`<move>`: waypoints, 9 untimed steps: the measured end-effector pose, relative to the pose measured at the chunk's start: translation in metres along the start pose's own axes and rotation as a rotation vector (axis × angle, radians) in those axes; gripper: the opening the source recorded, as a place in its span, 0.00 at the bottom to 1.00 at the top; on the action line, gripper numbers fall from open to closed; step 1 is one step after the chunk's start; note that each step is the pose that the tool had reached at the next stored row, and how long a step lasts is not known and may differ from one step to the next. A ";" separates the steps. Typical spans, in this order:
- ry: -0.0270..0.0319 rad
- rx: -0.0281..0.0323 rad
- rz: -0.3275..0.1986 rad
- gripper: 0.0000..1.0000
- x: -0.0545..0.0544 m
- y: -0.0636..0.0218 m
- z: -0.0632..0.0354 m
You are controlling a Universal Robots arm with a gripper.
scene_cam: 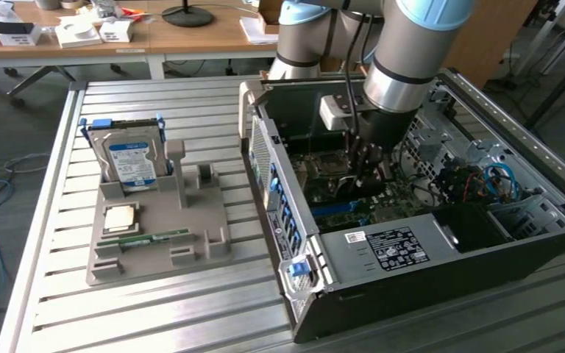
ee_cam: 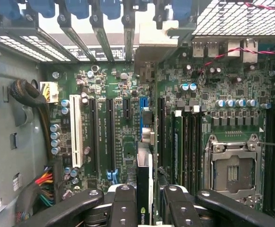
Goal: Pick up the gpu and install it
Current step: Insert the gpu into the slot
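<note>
Nearest on the slatted worktop [scene_cam: 165,309] lies the open computer case [scene_cam: 282,243] on its side, its labelled power supply [scene_cam: 391,250] at the near end. Lying this way, the motherboard [ee_cam: 128,156] faces up and can be reached from above. On the exterior view's left, apart from the case, sits a grey holder [scene_cam: 199,250]. It props a hard drive [scene_cam: 130,158] upright and cradles a processor chip [scene_cam: 123,217] and a memory stick [scene_cam: 145,239], each in its own recess, presumably so every part presents a known grip.

Farther in, the arm reaches down into the case. The claw [ee_cam: 146,208] is clenched on the gpu [ee_cam: 145,182], one finger on each flat face, so the card hangs edge-down over the board. In the wrist view the card appears edge-on, in line with a blue slot [ee_cam: 144,101]. Its pale bracket [ee_cam: 158,40] is at the case's back wall among the expansion openings. Whether the card's edge is already seated I cannot tell. The bare processor socket [ee_cam: 232,172] lies beside this line.

Farthest off stands a wooden desk [scene_cam: 194,37] with small boxes.
</note>
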State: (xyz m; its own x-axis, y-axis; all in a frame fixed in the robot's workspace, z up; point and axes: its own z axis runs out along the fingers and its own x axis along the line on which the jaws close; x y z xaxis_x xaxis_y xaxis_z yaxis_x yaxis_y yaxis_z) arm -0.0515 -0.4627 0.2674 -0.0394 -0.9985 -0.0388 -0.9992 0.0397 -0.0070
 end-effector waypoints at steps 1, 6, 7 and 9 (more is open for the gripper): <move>0.0002 0.0000 0.000 0.27 0.000 0.0001 0.0000; 0.0008 -0.0001 0.000 0.27 0.001 0.0004 -0.0001; 0.0007 0.0000 0.000 0.27 0.002 0.0004 0.0000; 0.0005 0.0001 0.000 0.27 0.002 0.0003 0.0007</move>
State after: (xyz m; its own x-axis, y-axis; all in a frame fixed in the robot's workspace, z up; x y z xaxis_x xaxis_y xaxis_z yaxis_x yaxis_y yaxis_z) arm -0.0518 -0.4644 0.2667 -0.0389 -0.9985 -0.0383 -0.9992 0.0392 -0.0071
